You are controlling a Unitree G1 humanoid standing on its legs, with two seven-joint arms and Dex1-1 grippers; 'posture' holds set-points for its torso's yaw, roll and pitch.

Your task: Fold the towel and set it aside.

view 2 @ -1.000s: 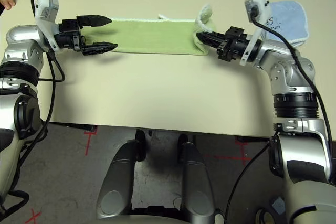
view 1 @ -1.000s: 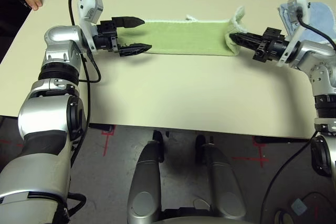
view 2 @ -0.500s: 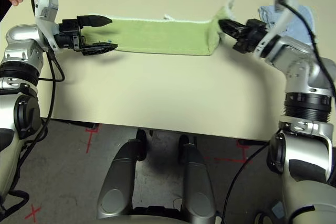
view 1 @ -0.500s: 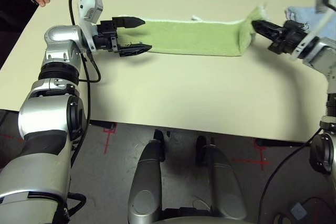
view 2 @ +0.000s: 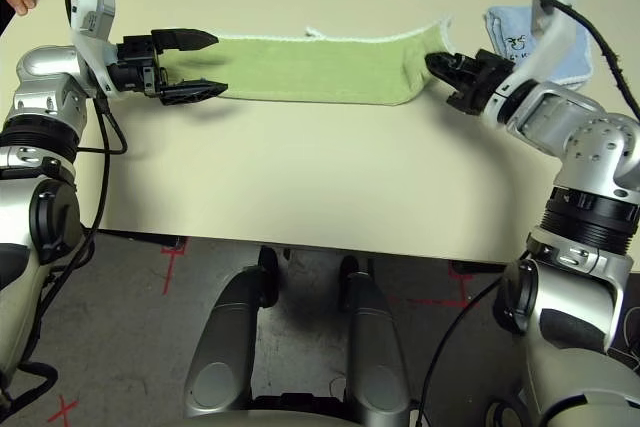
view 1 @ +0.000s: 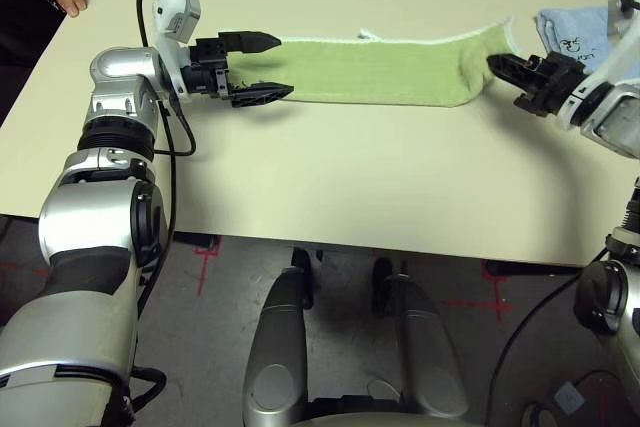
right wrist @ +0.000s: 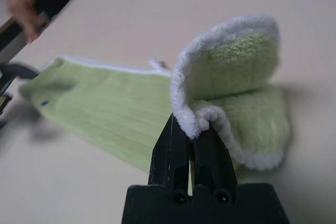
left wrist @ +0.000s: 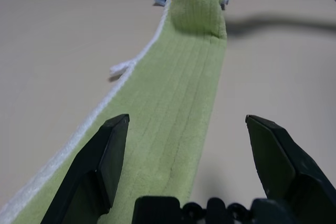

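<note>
Towel (view 1: pixel 380 71) flat along the table (view 1: pixel 330 187), end pinched in clenched right claw (view 1: pixel 496 64); left claw (view 1: pixel 268 67) spread wide.

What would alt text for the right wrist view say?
The right hand, shut, pinches the white-edged end of the lime-green towel, curling it up off the beige table. The rest lies flat beyond.

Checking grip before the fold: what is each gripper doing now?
Left gripper: open, straddling the lime-green terry towel.
Right gripper: shut on the towel's white-edged end.
</note>
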